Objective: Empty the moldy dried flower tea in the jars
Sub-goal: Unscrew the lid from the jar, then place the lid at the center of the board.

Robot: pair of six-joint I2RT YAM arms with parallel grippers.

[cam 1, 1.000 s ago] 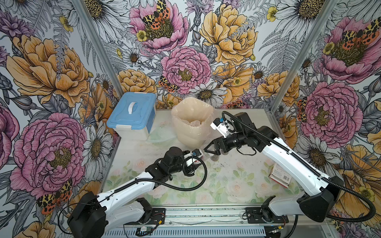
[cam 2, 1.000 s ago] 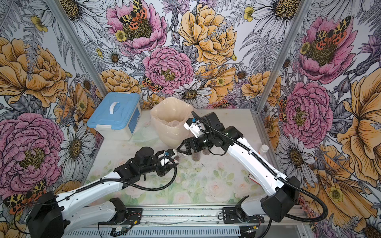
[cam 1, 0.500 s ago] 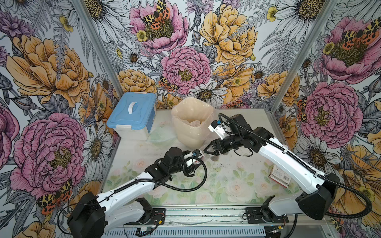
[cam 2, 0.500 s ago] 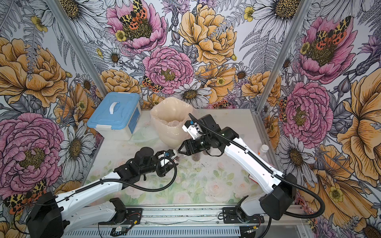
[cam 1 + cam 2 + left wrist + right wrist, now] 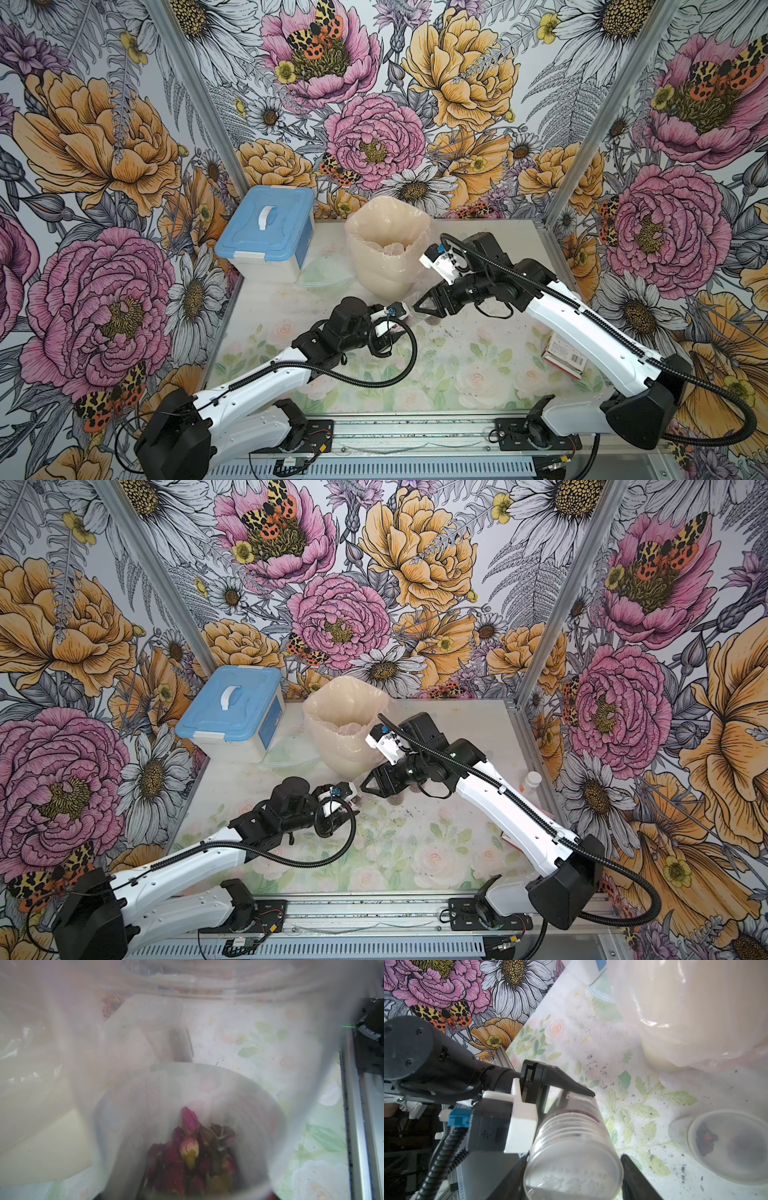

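The jar [image 5: 571,1142] in play looks light: thin clear plastic, smooth enough to slip and likely to flex if squeezed. I'd hold it mid-body and turn the lid [image 5: 573,1174] by its rim. The tea [image 5: 191,1147] is loose, brittle buds that should pour freely.

Left to right:
- One blue-lidded box [image 5: 266,232] and one bagged bin [image 5: 382,274].
- The left end effector [image 5: 405,323] is clamped on the jar, which it holds up in the air near the bin.
- The right end effector [image 5: 419,311] pinches the lid.
- A second jar [image 5: 724,1145] stands lidded on the desk [image 5: 457,374] just beside.
- One carton [image 5: 565,357] and one bottle [image 5: 532,780].

I cannot make out a third jar.
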